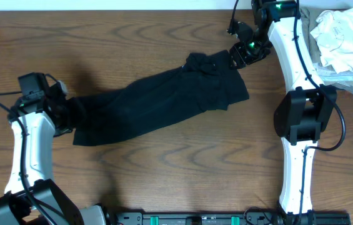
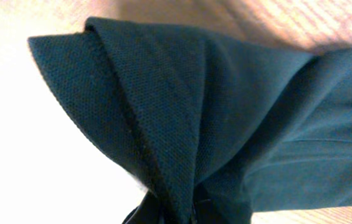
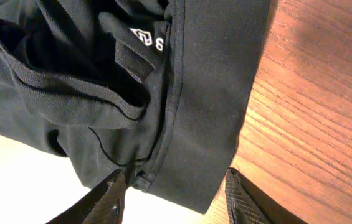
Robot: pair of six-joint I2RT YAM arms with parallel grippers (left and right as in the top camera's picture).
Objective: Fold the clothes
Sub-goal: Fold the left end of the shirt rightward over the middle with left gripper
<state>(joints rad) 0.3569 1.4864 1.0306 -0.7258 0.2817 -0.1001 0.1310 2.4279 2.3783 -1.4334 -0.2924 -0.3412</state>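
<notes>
Nearest the lens: folds of the black t-shirt [image 2: 238,124] fill the left wrist view, with layered hems narrowing to a pinch at the bottom edge of the frame.
Left gripper: the left gripper [image 1: 71,114], at the left of the overhead frame, is clamped tight on the shirt's left end.
Right gripper: the right gripper [image 3: 176,199] sits at the shirt's upper-right end. Its jaws stand apart in the air above the shirt. The cloth below them looks flat rather than squeezed, so it reads as not gripping.
Shirt's place: it lies on the table [image 1: 164,187] at the centre of the overhead frame, as a long slanted band from lower left to upper right. It is bunched and rumpled near the right gripper, where a small white marking [image 3: 154,38] shows among ribbed folds.
Off to the side: a white cloth [image 1: 342,31] is heaped in the upper right corner, apart from the shirt.
Step in hand: judging by the layout, the shirt is already gathered lengthwise into a strip and one end is taken up for a crosswise fold. A tidy fold looks well short of done.
Next move calls for: the right jaws either going down to close on a seamed edge or moving out of the way before the left end is carried across toward the right. The lift should be high enough not to drag the lower layer, and the rumpled right end wants flattening first.
</notes>
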